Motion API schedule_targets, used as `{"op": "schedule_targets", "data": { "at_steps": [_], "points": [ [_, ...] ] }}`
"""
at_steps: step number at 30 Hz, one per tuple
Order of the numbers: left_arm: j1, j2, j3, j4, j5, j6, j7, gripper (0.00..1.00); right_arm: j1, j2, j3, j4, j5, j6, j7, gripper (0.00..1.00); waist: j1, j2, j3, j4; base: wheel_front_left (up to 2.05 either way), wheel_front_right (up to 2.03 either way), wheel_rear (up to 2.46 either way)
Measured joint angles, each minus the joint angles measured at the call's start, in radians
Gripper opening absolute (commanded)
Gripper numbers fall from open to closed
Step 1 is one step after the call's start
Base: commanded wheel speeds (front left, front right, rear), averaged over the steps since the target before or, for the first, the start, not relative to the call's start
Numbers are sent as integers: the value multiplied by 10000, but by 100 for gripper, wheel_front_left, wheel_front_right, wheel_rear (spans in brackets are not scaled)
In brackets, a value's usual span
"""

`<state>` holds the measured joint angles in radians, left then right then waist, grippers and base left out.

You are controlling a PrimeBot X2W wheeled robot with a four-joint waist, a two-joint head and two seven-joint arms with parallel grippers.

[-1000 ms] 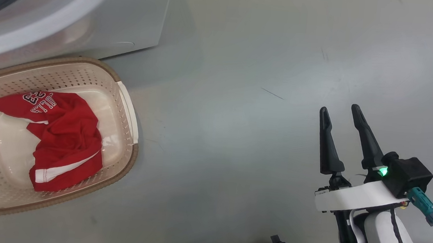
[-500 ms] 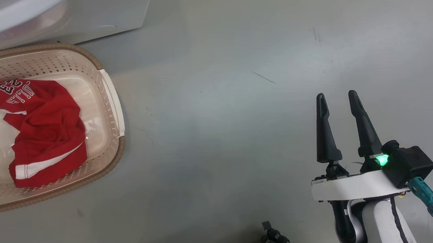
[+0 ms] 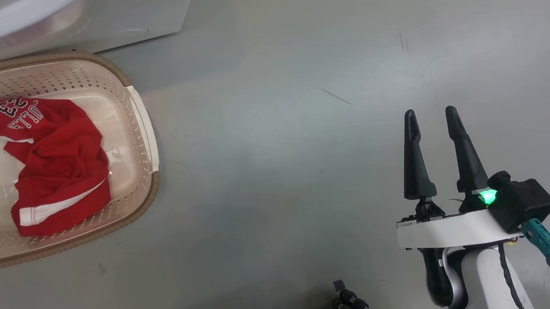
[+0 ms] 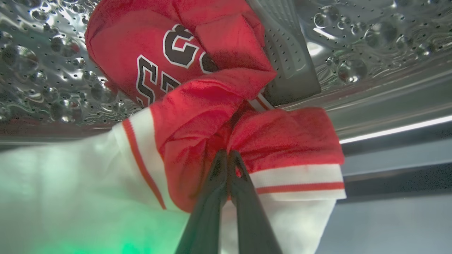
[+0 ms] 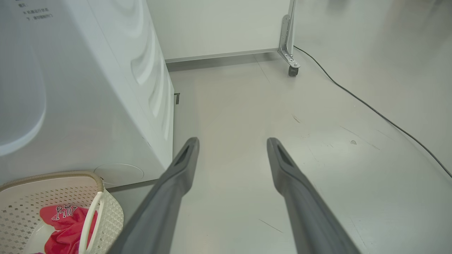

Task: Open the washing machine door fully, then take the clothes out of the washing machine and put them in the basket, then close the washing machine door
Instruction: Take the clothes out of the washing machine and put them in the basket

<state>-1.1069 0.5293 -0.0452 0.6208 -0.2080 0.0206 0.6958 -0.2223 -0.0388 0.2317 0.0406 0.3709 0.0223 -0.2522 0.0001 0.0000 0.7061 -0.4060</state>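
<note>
Pinching a fold of the red jersey point(image 4: 197, 116) with the left gripper point(image 4: 227, 155), both dark fingers pressed flat together and buried in the cloth, right by the white-and-red striped hem. Just beyond the tips, more of that jersey bunched up, dark lettering outlined in white on show. Behind the heap, the perforated steel drum point(image 4: 370, 42) of the washing machine point(image 3: 134, 3), with a grey ribbed paddle point(image 4: 287, 56) poking out from under the cloth. Over on the other side, right gripper point(image 3: 430, 113) spread wide with nothing between the fingers, hovering over bare grey floor point(image 3: 279, 165), green light glowing at the wrist. Well off to its left, the cream perforated basket point(image 3: 152, 196) with its brown rim, holding a second red garment point(image 3: 60, 165) with white trim and lettering, crumpled inside. Right behind the basket, the machine's white body. Farther back, a black cable point(image 5: 370, 109) trailing across the floor and a small caster wheel point(image 5: 292, 70) near the pale wall point(image 5: 219, 24).
</note>
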Motion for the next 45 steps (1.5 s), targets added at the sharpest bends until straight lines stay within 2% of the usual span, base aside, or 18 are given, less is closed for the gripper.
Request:
{"op": "schedule_targets", "data": {
  "at_steps": [8, 14, 18, 24, 28, 36, 45],
  "points": [
    [-132, -96, -393, -215, 174, -236, -238, 0, -13, -6, -146, -13, -31, -71, 0, 100, 0, 0, -9, 172, 0, 0, 0],
    [-230, -295, -374, -516, 128, -263, -1041, 0, -27, 0, -253, -31, -65, -73, 0, 100, 0, 0, -92, 409, 0, 0, 0],
    [-260, -694, -474, -681, 61, -274, -1622, 0, -50, -10, -360, -58, -328, -59, 0, 100, 0, 0, -149, 620, 0, 0, 0],
    [-219, -1058, -213, -909, -153, -259, -2842, 0, -54, -8, -382, -46, -510, -25, 0, 100, 0, 0, -319, 932, 0, 0, 0],
    [-17, -1509, -31, -1135, -399, -219, -3697, 0, -54, -13, -548, -46, -685, 31, 0, 100, -1, 0, -467, 1145, 0, 0, 0],
    [1276, -2100, 263, -1791, -650, 67, -5829, 0, -57, -17, -740, -13, -926, 33, 0, 100, -1, 0, -973, 1541, 0, 0, 0],
    [2894, -2828, 320, -2621, -692, 272, -7597, 0, 104, -59, -853, 134, -1181, 113, 0, 100, 0, 0, -1665, 1899, 0, 0, 0]
  ]
}}
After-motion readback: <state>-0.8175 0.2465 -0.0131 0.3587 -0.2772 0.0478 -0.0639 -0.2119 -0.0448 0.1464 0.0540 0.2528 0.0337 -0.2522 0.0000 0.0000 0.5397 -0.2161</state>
